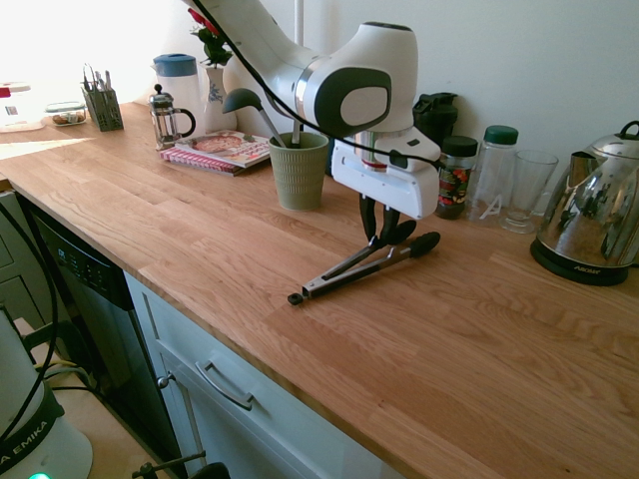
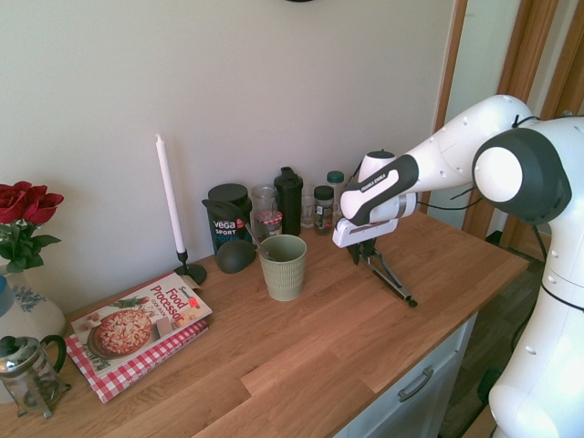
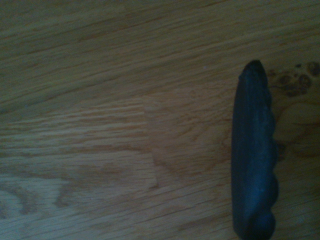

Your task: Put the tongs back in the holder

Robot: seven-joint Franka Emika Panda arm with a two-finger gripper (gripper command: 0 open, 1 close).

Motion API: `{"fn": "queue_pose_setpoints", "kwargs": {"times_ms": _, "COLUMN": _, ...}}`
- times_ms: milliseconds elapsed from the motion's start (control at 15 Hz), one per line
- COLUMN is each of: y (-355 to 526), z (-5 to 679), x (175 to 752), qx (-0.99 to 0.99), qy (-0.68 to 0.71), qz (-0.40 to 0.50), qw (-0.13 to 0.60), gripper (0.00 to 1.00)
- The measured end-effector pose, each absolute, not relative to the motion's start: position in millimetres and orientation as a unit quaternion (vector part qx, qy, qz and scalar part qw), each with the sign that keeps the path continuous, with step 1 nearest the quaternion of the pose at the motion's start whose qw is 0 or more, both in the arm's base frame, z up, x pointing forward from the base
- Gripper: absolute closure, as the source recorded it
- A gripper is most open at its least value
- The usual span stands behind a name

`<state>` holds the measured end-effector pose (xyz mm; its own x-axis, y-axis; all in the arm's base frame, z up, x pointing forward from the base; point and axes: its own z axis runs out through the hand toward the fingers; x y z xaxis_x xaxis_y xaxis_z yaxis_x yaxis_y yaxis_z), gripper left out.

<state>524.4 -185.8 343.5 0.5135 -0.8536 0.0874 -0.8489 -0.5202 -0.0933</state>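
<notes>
Just fingers (image 1: 381,226) astride tongs' (image 1: 361,264) black tips

Steel kettle (image 1: 591,230) on wooden counter (image 1: 200,239), cookbook (image 2: 141,324), white candle (image 2: 170,196), roses (image 2: 26,205)

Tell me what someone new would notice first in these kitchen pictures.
The white arm's tool hangs low over the black-tipped end of the silver tongs, which lie flat on the wooden countertop. Just beyond stands the sage-green ribbed holder with a grey ladle in it. At the far right sits a shiny kettle.
</notes>
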Motion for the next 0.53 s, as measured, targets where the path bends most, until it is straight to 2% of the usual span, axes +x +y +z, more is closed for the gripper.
{"fn": "queue_pose_setpoints", "kwargs": {"times_ms": 533, "y": -188.6, "z": 344.9, "x": 524.6, "qx": -0.87, "qy": 0.49, "qz": -0.055, "qw": 0.017, "gripper": 1.0}}
